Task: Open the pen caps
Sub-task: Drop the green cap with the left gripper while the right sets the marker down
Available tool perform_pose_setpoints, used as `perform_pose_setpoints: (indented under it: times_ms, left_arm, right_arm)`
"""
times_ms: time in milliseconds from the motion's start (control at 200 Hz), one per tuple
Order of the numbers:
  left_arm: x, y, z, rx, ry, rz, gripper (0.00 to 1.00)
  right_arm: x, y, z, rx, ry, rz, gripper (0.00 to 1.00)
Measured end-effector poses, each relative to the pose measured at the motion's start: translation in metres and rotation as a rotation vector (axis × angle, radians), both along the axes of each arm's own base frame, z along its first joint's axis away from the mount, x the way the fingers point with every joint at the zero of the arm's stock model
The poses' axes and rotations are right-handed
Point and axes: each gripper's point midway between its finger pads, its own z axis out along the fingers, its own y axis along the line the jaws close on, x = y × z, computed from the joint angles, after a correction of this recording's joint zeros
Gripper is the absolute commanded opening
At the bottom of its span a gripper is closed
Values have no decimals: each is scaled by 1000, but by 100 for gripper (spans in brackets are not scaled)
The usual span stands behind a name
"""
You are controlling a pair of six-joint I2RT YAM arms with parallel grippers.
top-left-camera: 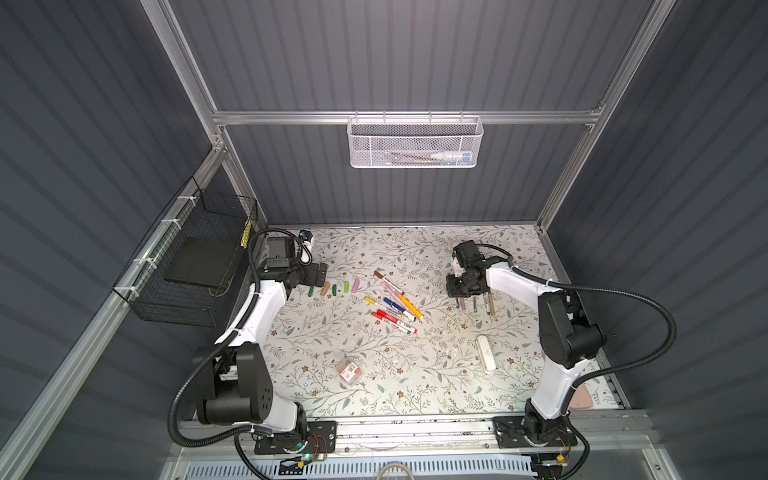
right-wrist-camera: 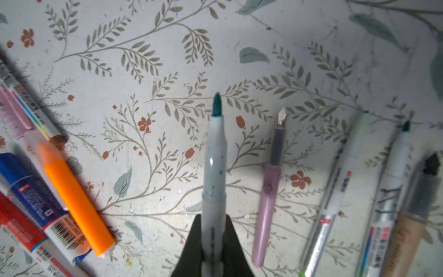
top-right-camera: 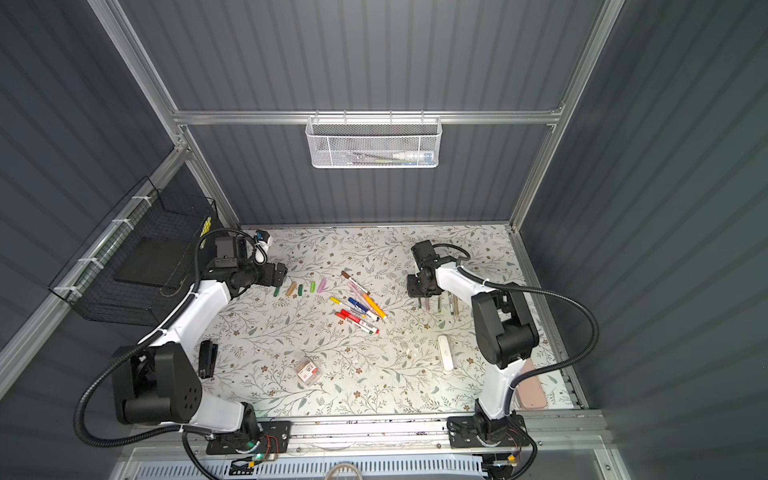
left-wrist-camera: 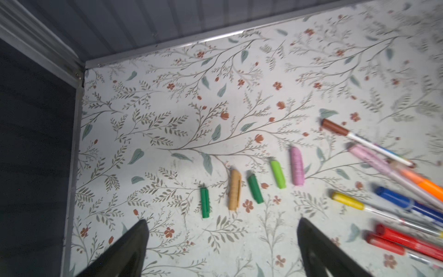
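Several loose pen caps lie in a row on the floral mat: green, tan, dark green, light green and pink. In both top views the row sits just right of my left gripper. My left gripper is open and empty, moving high above the mat. My right gripper is shut on an uncapped teal-tipped pen. Capped pens lie heaped mid-table, among them brown, yellow and blue caps.
Uncapped pens lie side by side beside the held pen. A white oblong case and a small clear box sit nearer the front. A black wire basket hangs on the left wall, a white mesh basket at the back.
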Motion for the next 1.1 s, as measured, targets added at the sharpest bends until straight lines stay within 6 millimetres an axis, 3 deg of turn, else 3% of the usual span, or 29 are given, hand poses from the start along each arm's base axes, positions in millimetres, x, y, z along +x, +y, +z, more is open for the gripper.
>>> perform_pose_setpoints:
  times_ms: [165, 295, 535, 841, 1101]
  left_arm:
    - [-12, -16, 20, -69, -53, -65, 100]
    - [-15, -16, 21, -159, -57, -65, 100]
    - [-16, 7, 13, -257, -40, 13, 100]
    - [-15, 11, 16, -300, -52, 28, 100]
    - [-14, 17, 17, -314, -55, 44, 100]
  right_arm:
    - [8, -4, -20, -41, 38, 1, 0]
    - [8, -9, -35, -69, 73, -9, 1]
    - [16, -13, -35, -89, 58, -21, 11]
    - [17, -15, -34, -97, 53, -23, 24]
    - [11, -19, -25, -111, 58, -21, 27]
